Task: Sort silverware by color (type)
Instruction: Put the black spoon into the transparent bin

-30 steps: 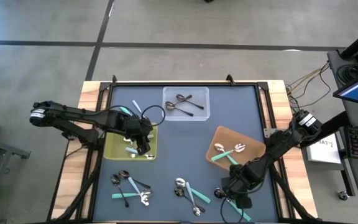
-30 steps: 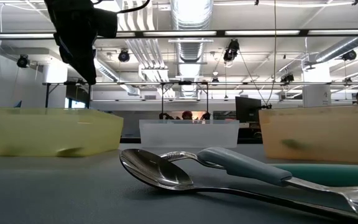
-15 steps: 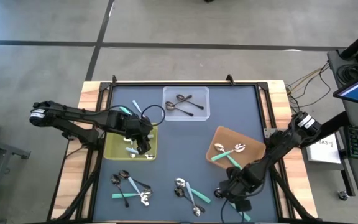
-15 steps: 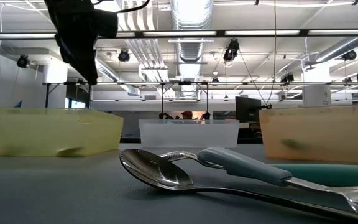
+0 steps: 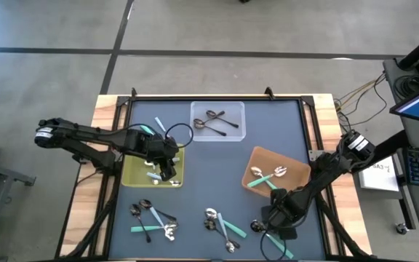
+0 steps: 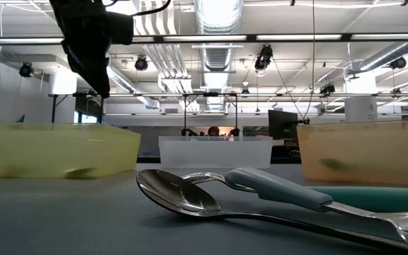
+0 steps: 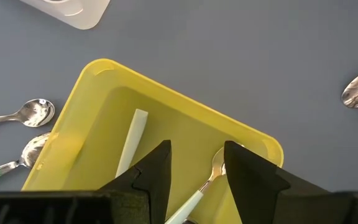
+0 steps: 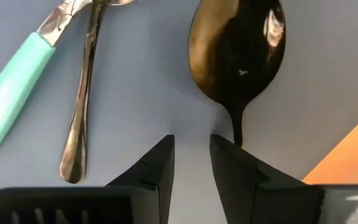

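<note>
My left gripper (image 7: 197, 155) hangs open over the yellow tray (image 7: 86, 93), which holds pale-blue-handled utensils (image 7: 132, 140). My right gripper (image 8: 191, 146) stands low over loose silverware near the table's near right, open with a narrow gap and nothing in it. A dark spoon (image 8: 238, 46) lies flat just ahead of it, and its handle (image 8: 236, 127) runs under one finger. A teal-handled piece (image 8: 11, 106) and a dark metal handle (image 8: 82, 112) lie beside it. In the high view the right gripper (image 5: 271, 218) is below the orange-brown tray (image 5: 297, 175). My right gripper has one finger (image 8: 229, 168) over the dark spoon's handle (image 8: 236, 127), pointing down from above. I cannot tell whether it touches, because the finger covers that spot. The spoon lies flat on the table. My left gripper touches nothing.
A clear tray (image 5: 198, 109) at the far middle holds dark utensils. The orange-brown tray holds teal-handled spoons (image 5: 264, 178). Loose silverware lies near the front edge in three groups (image 5: 151, 218) (image 5: 222, 225). In the low view a spoon (image 6: 183, 191) lies close in front.
My right gripper has sunk a little toward the silverware on the table's near right. My left gripper has kept still over the yellow tray.
</note>
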Controlling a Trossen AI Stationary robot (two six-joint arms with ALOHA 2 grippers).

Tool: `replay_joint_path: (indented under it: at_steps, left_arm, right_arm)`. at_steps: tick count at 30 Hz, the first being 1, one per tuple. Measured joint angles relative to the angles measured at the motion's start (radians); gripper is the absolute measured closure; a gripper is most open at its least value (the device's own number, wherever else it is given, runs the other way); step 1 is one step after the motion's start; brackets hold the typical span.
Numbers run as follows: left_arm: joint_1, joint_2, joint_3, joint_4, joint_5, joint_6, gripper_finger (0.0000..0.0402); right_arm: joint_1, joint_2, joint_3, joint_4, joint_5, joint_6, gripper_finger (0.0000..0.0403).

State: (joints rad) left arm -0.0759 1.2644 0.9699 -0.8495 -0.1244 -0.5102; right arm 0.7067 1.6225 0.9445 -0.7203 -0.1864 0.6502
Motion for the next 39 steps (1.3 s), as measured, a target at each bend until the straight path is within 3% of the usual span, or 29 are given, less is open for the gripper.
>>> replay_joint_path:
  at_steps: [8, 13, 21, 32, 39]
  left_arm:
    - [0.0, 0.0, 0.0, 0.001, 0.0, -0.019, 0.0272]
    - [0.0, 0.0, 0.0, 0.004, 0.0, -0.022, 0.0272]
    - [0.0, 0.0, 0.0, 0.006, 0.0, -0.023, 0.0272]
    - [0.0, 0.0, -0.001, 0.013, 0.003, -0.034, 0.0272]
    - [0.0, 0.0, -0.004, 0.021, 0.003, -0.034, 0.0272]
  right_arm:
    - [0.0, -0.025, 0.009, -0.01, -0.015, 0.036, 0.0303]
    - [0.0, -0.05, 0.007, -0.051, 0.051, 0.037, 0.0303]
    - [0.0, -0.052, -0.042, -0.146, 0.068, 0.041, 0.0303]
    - [0.0, -0.055, -0.029, -0.128, 0.062, 0.05, 0.0303]
    - [0.0, -0.057, -0.032, -0.081, 0.127, 0.047, 0.0303]
